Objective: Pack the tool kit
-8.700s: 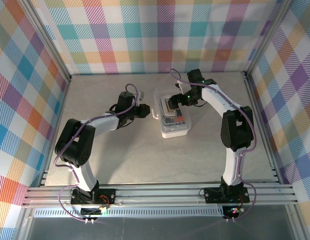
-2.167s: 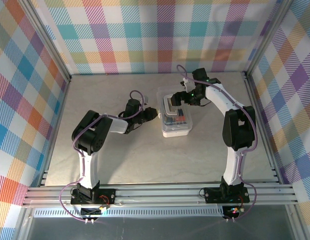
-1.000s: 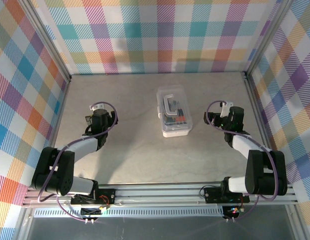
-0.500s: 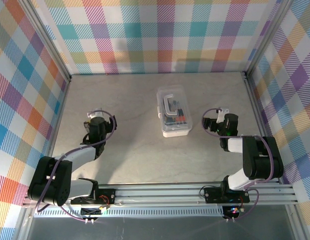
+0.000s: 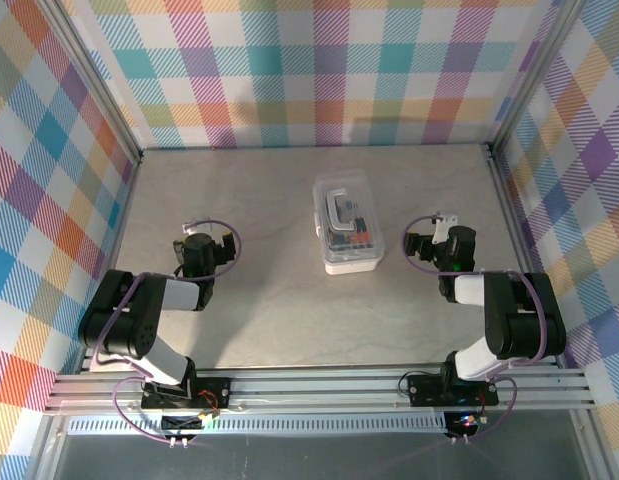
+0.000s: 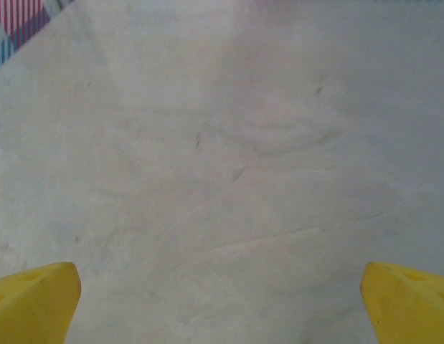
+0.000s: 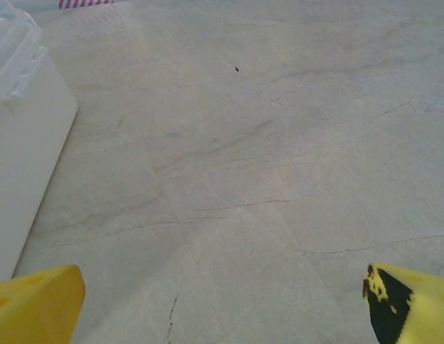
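The tool kit's translucent white case (image 5: 346, 225) lies at the middle of the table, lid down and white handle (image 5: 339, 208) on top. Dark and red tool shapes (image 5: 353, 240) show through the lid. My left gripper (image 5: 201, 246) sits low over bare table well left of the case, open, its yellow fingertips (image 6: 35, 301) wide apart with nothing between them. My right gripper (image 5: 419, 248) rests to the right of the case, open too and holding nothing. In the right wrist view the case's side wall (image 7: 24, 136) stands at the left edge.
Grey marbled tabletop (image 5: 279, 300) spreads around the case. Plaid walls and aluminium posts (image 5: 494, 150) close off the back and both sides. A rail (image 5: 319, 385) runs along the near edge by the arm bases.
Both arms have folded back toward their bases over the last few seconds. The left gripper has shifted away from the case. The case has not moved.
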Robot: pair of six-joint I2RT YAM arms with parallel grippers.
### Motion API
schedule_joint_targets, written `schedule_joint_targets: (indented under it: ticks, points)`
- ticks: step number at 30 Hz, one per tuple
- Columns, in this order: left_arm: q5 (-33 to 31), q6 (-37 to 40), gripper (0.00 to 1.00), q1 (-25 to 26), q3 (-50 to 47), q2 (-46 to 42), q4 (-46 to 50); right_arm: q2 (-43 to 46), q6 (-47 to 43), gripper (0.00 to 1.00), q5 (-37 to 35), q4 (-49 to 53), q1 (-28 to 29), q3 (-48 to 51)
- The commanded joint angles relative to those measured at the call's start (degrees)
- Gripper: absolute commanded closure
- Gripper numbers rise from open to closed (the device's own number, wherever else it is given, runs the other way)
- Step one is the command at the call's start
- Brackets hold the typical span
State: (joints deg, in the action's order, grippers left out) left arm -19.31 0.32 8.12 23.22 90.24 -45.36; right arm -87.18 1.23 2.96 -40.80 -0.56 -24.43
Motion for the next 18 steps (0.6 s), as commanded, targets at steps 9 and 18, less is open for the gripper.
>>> schedule_joint_targets:
  ticks: [9, 18]
  points:
    - [1.29, 0.15, 0.0, -1.44, -0.6, 0.37, -6.23, 0.21, -0.51, 0.01, -0.06, -2.01, 0.21, -1.17]
    - [1.29, 0.12, 0.0, -1.36, -0.61, 0.29, -6.22, 0.01, -0.44, 0.01, 0.03, -1.79, 0.19, -1.32]
